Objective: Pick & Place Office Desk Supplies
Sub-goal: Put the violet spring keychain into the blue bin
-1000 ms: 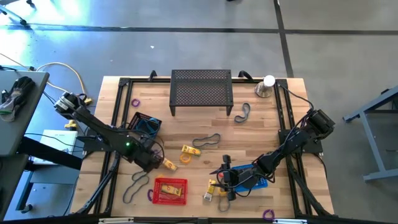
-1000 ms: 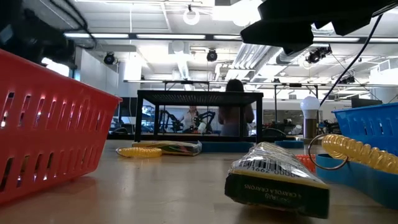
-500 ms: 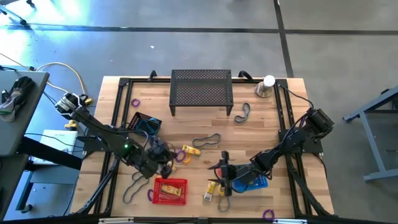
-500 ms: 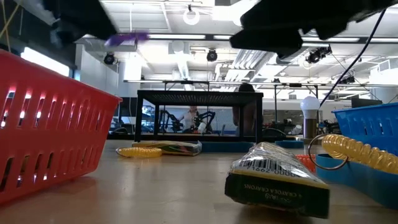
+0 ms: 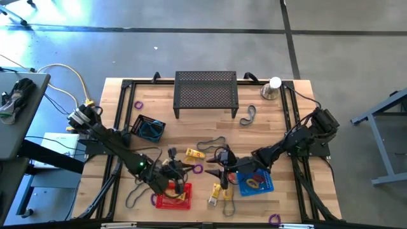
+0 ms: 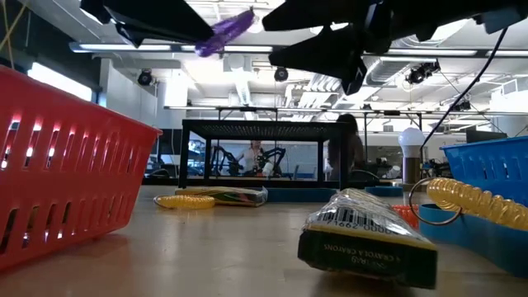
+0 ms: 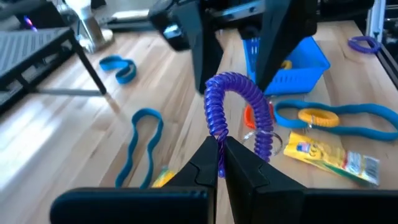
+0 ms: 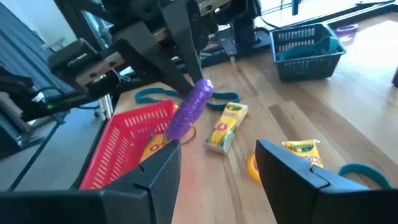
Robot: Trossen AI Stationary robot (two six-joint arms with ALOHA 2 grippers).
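I have three small baskets on my wooden tabletop (image 5: 210, 130). The red plastic basket (image 5: 173, 196) sits near the front edge, and a yellow crayon pack lies in it. The blue plastic basket (image 5: 255, 182) sits to its right, with a yellow coil ring and an orange ring inside. The dark blue basket (image 5: 147, 128) sits farther back on the left, with teal bands in it.

My left fingers (image 5: 180, 167) are pinched tight on a purple curly coil ring (image 7: 239, 106). I hold it up in the air, above the tabletop, just behind the red basket. My right fingers (image 5: 220, 166) are about half open and hold nothing. They point at the purple coil, close to it but not touching.

Under my two arms lie a yellow crayon pack (image 7: 329, 154), a long teal band (image 7: 339, 118) and another crayon pack (image 8: 226, 124). This middle part is crowded.

The large black mesh stand (image 5: 206, 93) fills the back middle. A silver cone with a white ball (image 5: 271, 88) stands in the back right corner. A teal band loop (image 5: 210, 144) lies in the open middle, and another (image 5: 248, 115) lies beside the stand. A small purple ring (image 5: 274, 219) lies at the front right edge, and one more (image 5: 138, 104) at the back left. The wood between the stand and the baskets is mostly open.
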